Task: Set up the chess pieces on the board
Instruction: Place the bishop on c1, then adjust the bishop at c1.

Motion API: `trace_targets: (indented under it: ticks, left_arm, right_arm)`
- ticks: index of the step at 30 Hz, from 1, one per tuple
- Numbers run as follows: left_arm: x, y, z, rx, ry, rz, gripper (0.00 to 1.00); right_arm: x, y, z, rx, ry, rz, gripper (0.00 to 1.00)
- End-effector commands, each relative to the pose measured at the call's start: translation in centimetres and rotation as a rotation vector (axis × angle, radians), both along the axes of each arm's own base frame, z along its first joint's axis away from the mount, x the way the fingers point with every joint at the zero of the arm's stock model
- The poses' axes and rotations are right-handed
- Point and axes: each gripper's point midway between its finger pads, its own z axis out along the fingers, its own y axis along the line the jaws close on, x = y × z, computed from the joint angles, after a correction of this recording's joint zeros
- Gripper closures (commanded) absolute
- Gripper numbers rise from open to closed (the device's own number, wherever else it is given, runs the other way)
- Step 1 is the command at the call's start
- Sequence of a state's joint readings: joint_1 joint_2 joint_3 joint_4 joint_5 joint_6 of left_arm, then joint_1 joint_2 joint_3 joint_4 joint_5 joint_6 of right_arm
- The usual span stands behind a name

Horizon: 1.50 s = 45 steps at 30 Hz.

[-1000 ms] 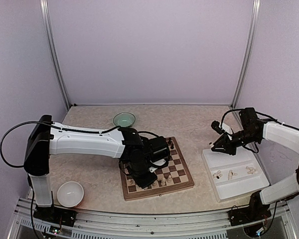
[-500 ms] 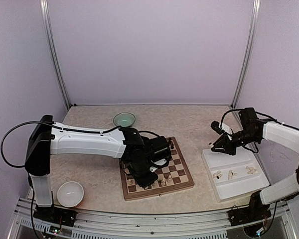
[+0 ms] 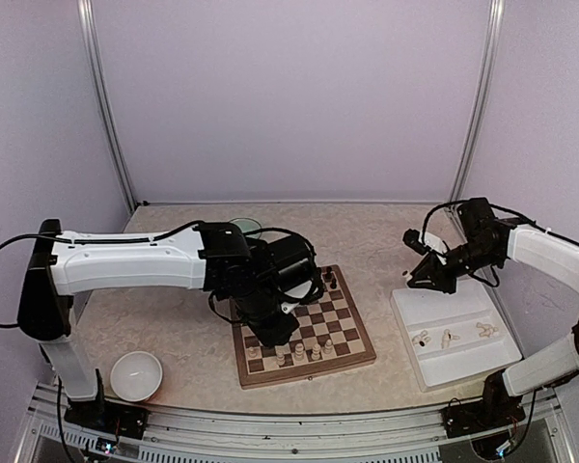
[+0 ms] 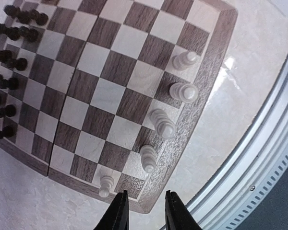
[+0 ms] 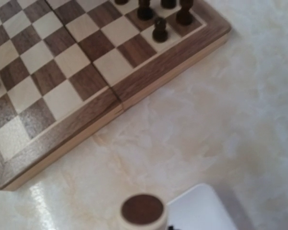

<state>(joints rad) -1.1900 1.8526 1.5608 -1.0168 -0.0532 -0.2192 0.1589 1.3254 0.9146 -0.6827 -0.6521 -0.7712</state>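
The marbled worktop point(image 3: 367, 236) is filling the overhead view, and the long white left arm point(image 3: 125, 265) is reaching in from the left edge towards the board point(image 3: 352, 333), which is sitting at centre, a little low in the frame. The white tray point(image 3: 463, 367) is lying at lower right, well apart from the board, with a few loose cream pieces point(image 3: 449, 338) lying in it. A white bowl point(image 3: 136, 374) is sitting at lower left, and a teal bowl point(image 3: 246, 224) is peeking out behind the arm. In the left wrist view the left tool point(image 4: 146, 213) is hanging over the board's border at the bottom edge, fingers standing apart with nothing between them. Four chess pieces point(image 4: 162, 123) are standing upright along the edge row, a fifth one row in, and dark chessmen point(image 4: 14, 33) are crowding the upper left. The right tool point(image 3: 425, 278) is hovering above the tray's upper-left corner. It is looking clamped on a cream chessman point(image 5: 141, 211), whose round brown base is showing at the bottom of the right wrist view.
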Motion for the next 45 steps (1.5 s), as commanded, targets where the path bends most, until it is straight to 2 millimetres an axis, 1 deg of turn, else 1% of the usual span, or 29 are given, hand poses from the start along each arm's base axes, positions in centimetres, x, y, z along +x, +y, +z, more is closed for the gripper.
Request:
trace_targets:
  ticks: [1,4,7,10,13,16,18,21,28,35,45]
  left_arm:
    - [0.4,-0.5,4.8,-0.154,-0.053,-0.015,0.72]
    - [1.1,0.8,4.4,-0.180,-0.048,0.029,0.73]
    - [1.6,2.6,2.4,-0.128,-0.061,0.067,0.76]
    - [0.9,3.8,0.1,-0.087,-0.036,0.060,0.77]
    - [0.5,4.2,-2.0,-0.069,-0.009,0.056,0.79]
    - [0.2,3.9,-3.5,-0.081,0.013,0.052,0.81]
    - [-0.2,3.0,-3.9,-0.121,0.043,0.039,0.83]
    - [-0.4,2.4,-4.4,-0.140,0.059,0.033,0.85]
    - [-0.5,1.7,-5.8,-0.137,0.084,0.020,0.88]
    - [-0.3,1.2,-6.4,-0.132,0.090,0.013,0.90]
    - [-0.2,0.3,-6.6,-0.141,0.104,0.003,0.91]
  right_arm:
    - [-0.1,0.5,0.5,-0.061,0.004,0.039,0.88]
    - [-0.3,1.1,0.7,-0.082,-0.002,0.054,0.88]
    - [-0.6,1.7,0.7,-0.106,-0.001,0.069,0.88]
    - [-1.0,2.4,0.4,-0.140,0.004,0.090,0.88]
    - [-1.4,3.0,-0.2,-0.185,0.004,0.113,0.88]
    - [-1.8,3.7,-0.5,-0.207,0.009,0.132,0.88]
    - [-2.0,4.0,-0.7,-0.214,0.015,0.141,0.88]
    - [-2.2,4.2,-1.0,-0.225,0.020,0.146,0.88]
    - [-2.5,4.0,-1.2,-0.240,0.018,0.144,0.89]
    - [-2.8,3.8,-1.6,-0.249,0.020,0.141,0.89]
    - [-2.8,3.7,-2.1,-0.250,0.025,0.142,0.89]
